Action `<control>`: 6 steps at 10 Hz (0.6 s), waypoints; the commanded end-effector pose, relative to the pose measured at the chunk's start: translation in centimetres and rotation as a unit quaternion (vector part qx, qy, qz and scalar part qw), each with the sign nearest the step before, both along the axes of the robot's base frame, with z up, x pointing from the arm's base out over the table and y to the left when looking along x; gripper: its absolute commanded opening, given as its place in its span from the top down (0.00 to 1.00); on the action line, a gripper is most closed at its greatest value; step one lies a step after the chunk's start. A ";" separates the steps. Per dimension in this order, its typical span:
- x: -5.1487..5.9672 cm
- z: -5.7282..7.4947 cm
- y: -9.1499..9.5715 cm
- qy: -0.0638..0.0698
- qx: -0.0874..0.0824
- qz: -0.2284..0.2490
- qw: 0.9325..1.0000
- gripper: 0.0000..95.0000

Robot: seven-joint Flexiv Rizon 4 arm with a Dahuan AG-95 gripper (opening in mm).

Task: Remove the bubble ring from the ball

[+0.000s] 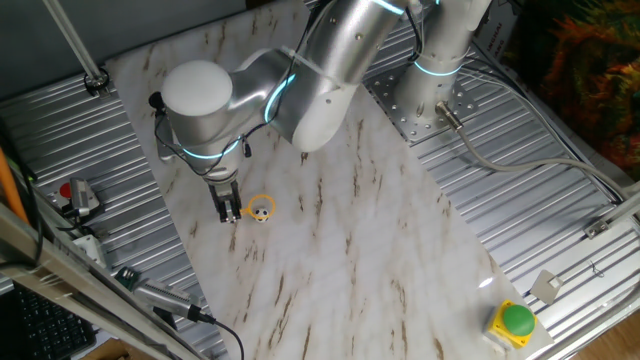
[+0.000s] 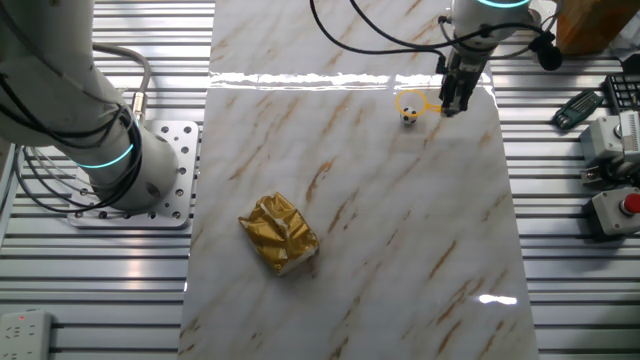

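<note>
The bubble ring (image 1: 261, 201) is a thin orange-yellow hoop held above the marble table top (image 1: 340, 260). The small black-and-white ball (image 1: 262, 211) shows inside the hoop's lower part. In the other fixed view the hoop (image 2: 410, 98) shows just above the ball (image 2: 408, 117), with its short handle running right into my gripper (image 2: 450, 103). My gripper (image 1: 228, 210) points down just left of the hoop, its fingers shut on the handle. The hoop looks slightly raised over the ball; I cannot tell if it touches it.
A crumpled gold foil packet (image 2: 280, 233) lies mid-table in the other fixed view. A green button box (image 1: 514, 322) sits at the table's near right. Red-button devices (image 2: 612, 207) and a remote (image 2: 578, 108) lie on the slatted surround. The arm's base (image 1: 430, 90) stands at the back.
</note>
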State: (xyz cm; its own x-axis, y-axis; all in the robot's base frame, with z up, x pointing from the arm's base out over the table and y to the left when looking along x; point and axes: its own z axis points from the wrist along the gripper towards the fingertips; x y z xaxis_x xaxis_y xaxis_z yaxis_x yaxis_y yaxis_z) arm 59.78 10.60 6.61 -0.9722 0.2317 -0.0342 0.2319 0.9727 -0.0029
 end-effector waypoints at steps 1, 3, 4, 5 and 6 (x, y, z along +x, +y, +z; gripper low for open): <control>-0.5 0.7 -0.2 0.001 -0.002 0.006 1.000 1.00; -1.6 1.1 -1.4 0.002 -0.003 0.021 1.000 1.00; -2.1 1.2 -2.3 0.000 -0.001 0.031 1.000 1.00; -2.8 1.4 -3.5 -0.001 -0.001 0.041 0.999 1.00; -3.2 1.7 -4.3 0.001 -0.001 0.048 0.999 1.00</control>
